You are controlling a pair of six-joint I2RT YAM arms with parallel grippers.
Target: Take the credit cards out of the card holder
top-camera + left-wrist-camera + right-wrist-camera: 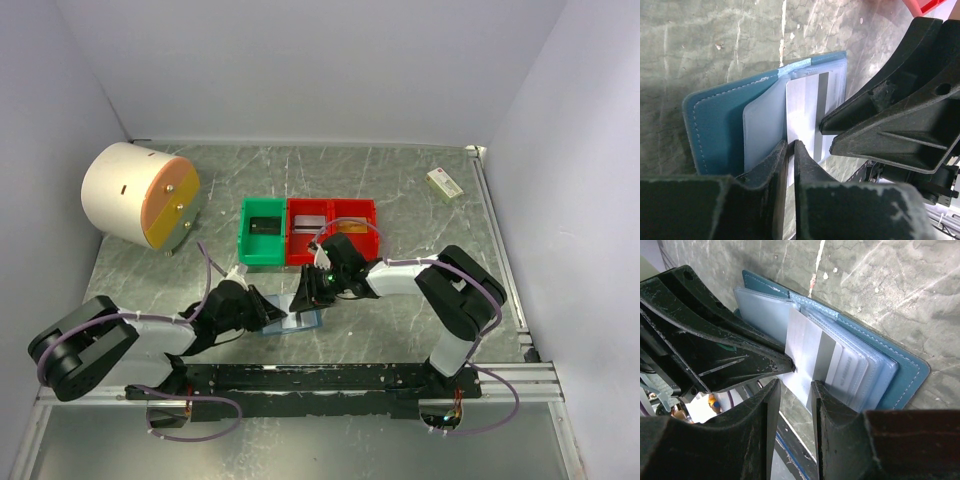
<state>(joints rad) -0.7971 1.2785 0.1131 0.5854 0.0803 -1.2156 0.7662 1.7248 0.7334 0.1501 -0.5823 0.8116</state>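
The blue card holder [303,322] lies open on the table between the two arms, its clear sleeves [860,362] fanned out. A white credit card [807,107] with a grey stripe sticks halfway out of a sleeve. My left gripper [791,145] is shut on that card's free edge; the right wrist view shows its tip pinching the card [807,342]. My right gripper [795,387] hangs over the holder's near edge with its jaws partly open and the table visible between them. One of its fingers [822,400] rests against the card and sleeves. More cards sit in the sleeves.
A green bin [262,232] and two red bins [330,228] stand just behind the holder. A small cream box [443,182] lies at the back right, a white drum with an orange face [140,195] at the back left. The black base rail [320,376] runs along the near edge.
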